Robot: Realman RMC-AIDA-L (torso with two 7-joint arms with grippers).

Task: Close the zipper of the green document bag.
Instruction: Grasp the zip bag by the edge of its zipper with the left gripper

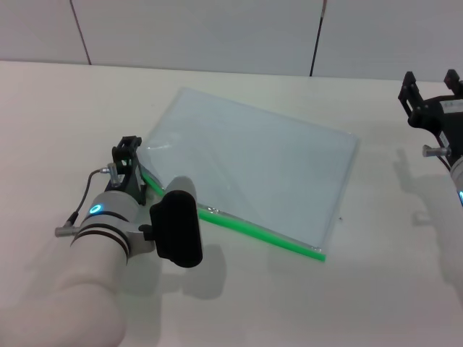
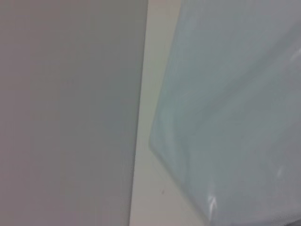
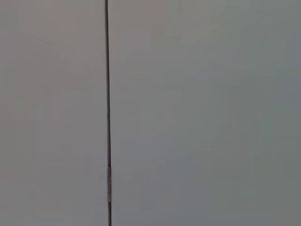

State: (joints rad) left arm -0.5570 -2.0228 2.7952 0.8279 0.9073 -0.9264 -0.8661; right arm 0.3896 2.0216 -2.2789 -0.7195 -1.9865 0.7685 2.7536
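The green document bag (image 1: pixel 253 170) lies flat on the white table, a pale bluish translucent pouch turned at an angle. Its zipper (image 1: pixel 268 235) is the bright green strip along the near long edge; part of it is hidden behind my left wrist, and I cannot make out the slider. My left gripper (image 1: pixel 128 155) sits at the bag's near-left corner, by the end of the green strip. The left wrist view shows the bag's (image 2: pixel 230 117) pale surface and one rounded corner. At the far right, away from the bag, my right gripper (image 1: pixel 432 90) is raised and open.
The white table (image 1: pixel 391 275) runs to a grey panelled wall (image 1: pixel 217 36) just behind the bag. The right wrist view shows only that wall and a dark vertical seam (image 3: pixel 107 113). A black camera block (image 1: pixel 177 228) on my left wrist covers part of the bag's near edge.
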